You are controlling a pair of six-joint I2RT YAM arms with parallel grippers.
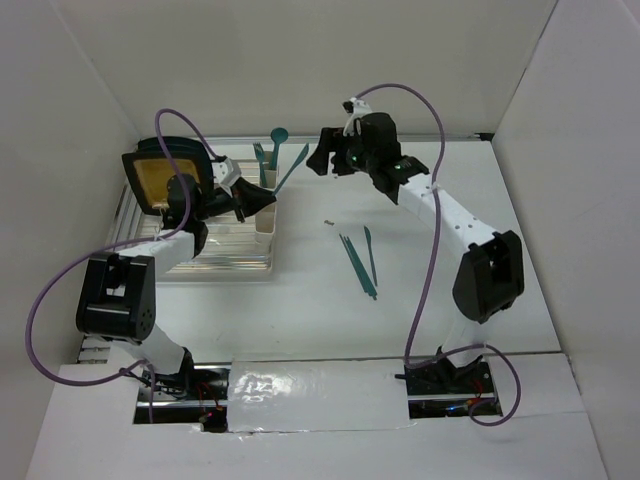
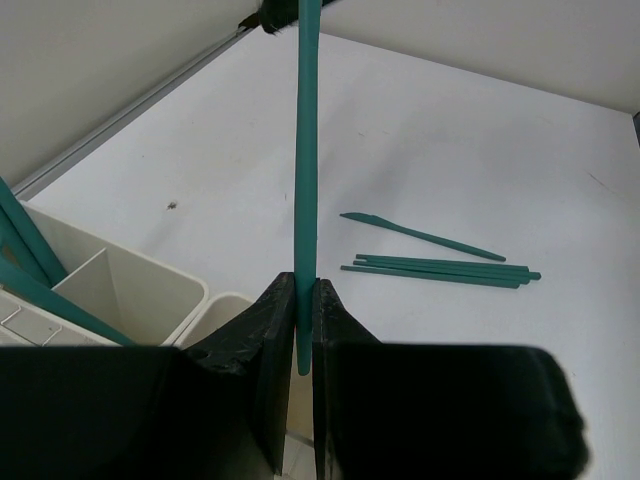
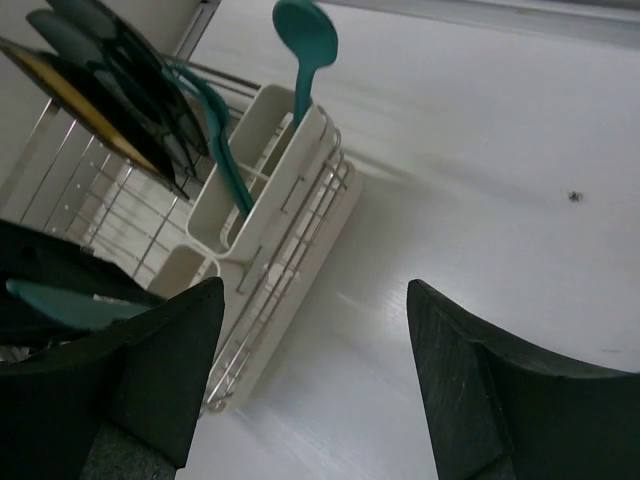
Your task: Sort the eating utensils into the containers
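The left tool (image 2: 305, 300) is pinched tight on a teal utensil (image 2: 305, 150), whose shaft runs straight ahead from its fingers. The rims of the containers (image 2: 150, 290) sit just below and to its left. Ahead is open surface (image 2: 450, 130), with loose utensils (image 2: 440, 268) ahead-right. The right tool (image 3: 315, 310) is spread wide and empty over bare surface, with the containers ahead-left of it.

The containers (image 3: 282, 165) stand at the right end of the dish rack (image 1: 215, 262) on the surface's (image 1: 400, 320) left side, plates (image 1: 160, 178) upright to their left, a spoon (image 1: 279, 135) in the farthest cup, forks (image 1: 260, 155) in the next, a utensil (image 2: 305, 150) between the left fingers (image 2: 275, 340) over the nearest, and loose utensils (image 1: 358, 260) lying on the surface farther right.
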